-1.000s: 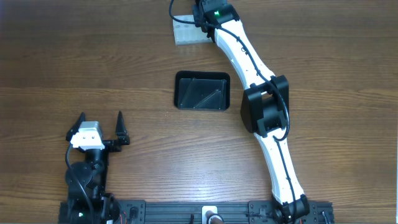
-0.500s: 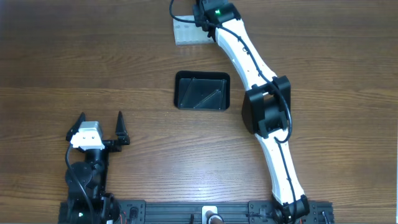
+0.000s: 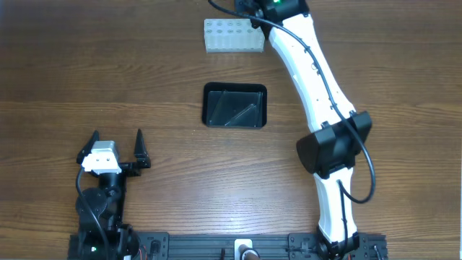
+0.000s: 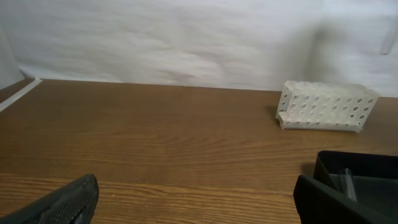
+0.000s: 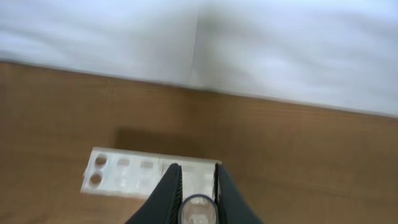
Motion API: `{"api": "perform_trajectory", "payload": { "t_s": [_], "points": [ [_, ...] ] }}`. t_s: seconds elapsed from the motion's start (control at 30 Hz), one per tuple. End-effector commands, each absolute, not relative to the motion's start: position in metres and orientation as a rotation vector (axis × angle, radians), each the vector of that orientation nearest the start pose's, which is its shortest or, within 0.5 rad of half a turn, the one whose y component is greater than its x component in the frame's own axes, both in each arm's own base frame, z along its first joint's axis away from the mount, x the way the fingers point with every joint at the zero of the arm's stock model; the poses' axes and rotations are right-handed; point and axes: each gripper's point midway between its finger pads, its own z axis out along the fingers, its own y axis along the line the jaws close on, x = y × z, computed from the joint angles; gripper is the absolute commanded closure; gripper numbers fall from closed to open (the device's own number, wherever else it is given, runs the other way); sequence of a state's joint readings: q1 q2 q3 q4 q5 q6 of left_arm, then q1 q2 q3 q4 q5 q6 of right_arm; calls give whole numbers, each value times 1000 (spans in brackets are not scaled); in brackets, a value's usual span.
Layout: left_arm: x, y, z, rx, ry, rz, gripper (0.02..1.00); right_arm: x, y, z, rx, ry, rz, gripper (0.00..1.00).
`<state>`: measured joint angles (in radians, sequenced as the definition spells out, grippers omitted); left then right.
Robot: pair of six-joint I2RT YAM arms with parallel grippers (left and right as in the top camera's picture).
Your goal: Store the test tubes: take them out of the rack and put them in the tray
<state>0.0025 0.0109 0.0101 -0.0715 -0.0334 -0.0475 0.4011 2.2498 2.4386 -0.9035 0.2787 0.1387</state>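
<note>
The white test tube rack (image 3: pixel 229 36) stands at the far edge of the table, also seen from the left wrist (image 4: pixel 326 106). My right gripper (image 3: pixel 250 9) hangs above the rack's right end. In the right wrist view the gripper (image 5: pixel 195 180) is shut on a clear test tube (image 5: pixel 198 209), lifted above the rack (image 5: pixel 134 174). The black tray (image 3: pixel 207 106) lies mid-table and holds two clear tubes (image 3: pixel 242 114). My left gripper (image 3: pixel 116 134) rests open near the front left, far from both, with the tray's corner (image 4: pixel 364 165) ahead of it.
Bare wood surrounds the tray and rack. The right arm's long white links (image 3: pixel 317 79) run up the table just right of the tray. A pale wall (image 4: pixel 186 37) stands behind the table's far edge.
My right arm has swung to the right and risen off the rack, which now shows in full. The left arm has stayed put.
</note>
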Motion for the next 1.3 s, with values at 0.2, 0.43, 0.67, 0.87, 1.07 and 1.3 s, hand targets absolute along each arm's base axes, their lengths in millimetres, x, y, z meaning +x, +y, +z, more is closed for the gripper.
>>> {"api": "perform_trajectory", "payload": {
  "t_s": [0.2,0.43,0.67,0.87,1.07,1.3],
  "points": [
    [246,6,158,-53,1640,1,23,491,202,243,-49,2563,182,961],
    [246,6,158,-53,1640,1,20,449,183,207,-45,2801,74,976],
    [246,6,158,-53,1640,1,20,430,182,175,-57,2957,49,978],
    [246,6,158,-53,1640,1,20,425,192,154,-12,3035,113,976],
    [246,6,158,-53,1640,1,20,418,199,138,15,3106,157,967],
    [246,6,158,-53,1641,1,20,414,195,125,38,3155,130,961]
  ]
}}
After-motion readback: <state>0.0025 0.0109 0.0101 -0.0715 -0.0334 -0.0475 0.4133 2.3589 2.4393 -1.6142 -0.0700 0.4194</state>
